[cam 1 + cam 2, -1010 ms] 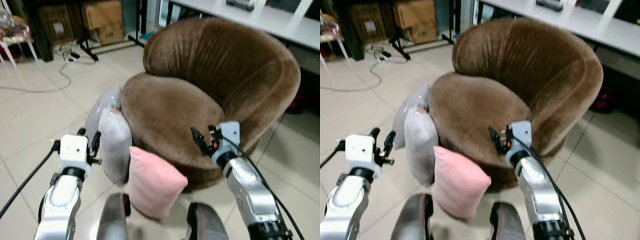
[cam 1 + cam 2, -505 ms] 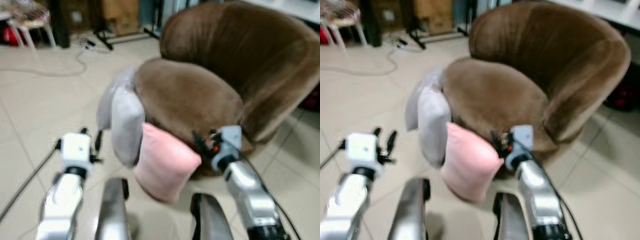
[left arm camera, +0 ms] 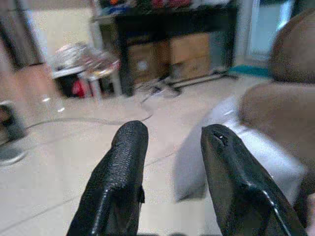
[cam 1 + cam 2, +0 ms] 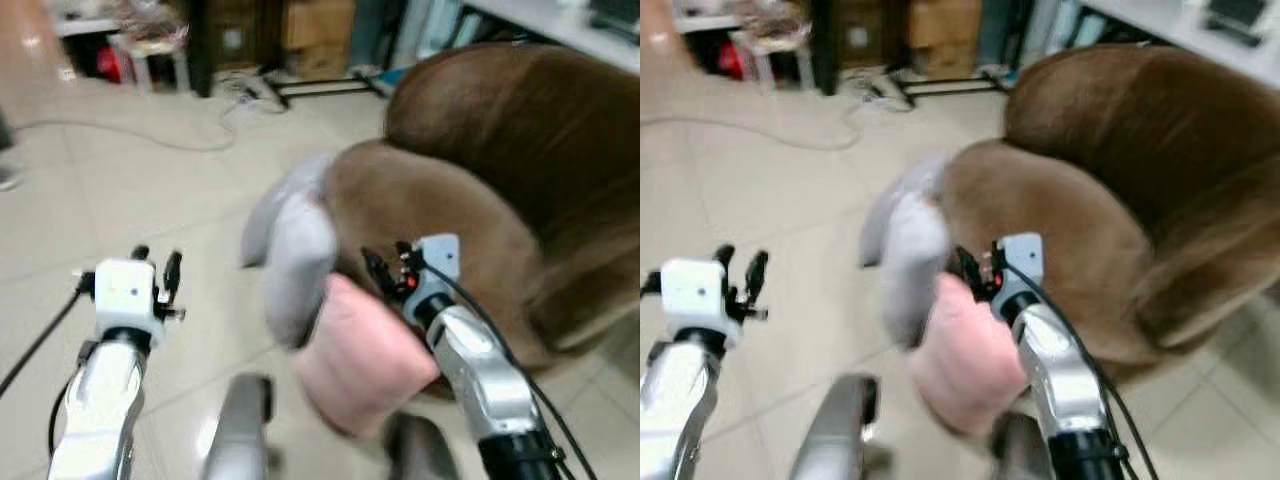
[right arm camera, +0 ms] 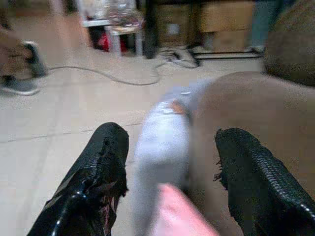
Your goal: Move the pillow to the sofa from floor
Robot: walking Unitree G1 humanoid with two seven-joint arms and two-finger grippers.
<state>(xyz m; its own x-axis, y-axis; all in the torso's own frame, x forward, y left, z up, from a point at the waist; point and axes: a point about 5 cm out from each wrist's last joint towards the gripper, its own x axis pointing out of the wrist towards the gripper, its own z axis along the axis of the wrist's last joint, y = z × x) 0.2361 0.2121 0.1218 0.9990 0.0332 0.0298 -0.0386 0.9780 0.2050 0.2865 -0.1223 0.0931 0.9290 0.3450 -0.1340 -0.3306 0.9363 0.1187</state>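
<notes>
Hovering open — right gripper [image 5: 170, 162] — empty

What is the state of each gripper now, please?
Left gripper: open, holding nothing.
Right gripper: open, holding nothing, above the pink pillow.

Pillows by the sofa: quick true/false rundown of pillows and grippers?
1. The pink pillow lies on the sofa seat. False: it leans against the brown sofa front, on the floor.
2. Grey pillows stand beside the pink one. True.
3. The right gripper is shut on the pink pillow. False: its fingers are open, holding nothing.
4. The left gripper is open. True.
5. A cable lies on the floor. True.
</notes>
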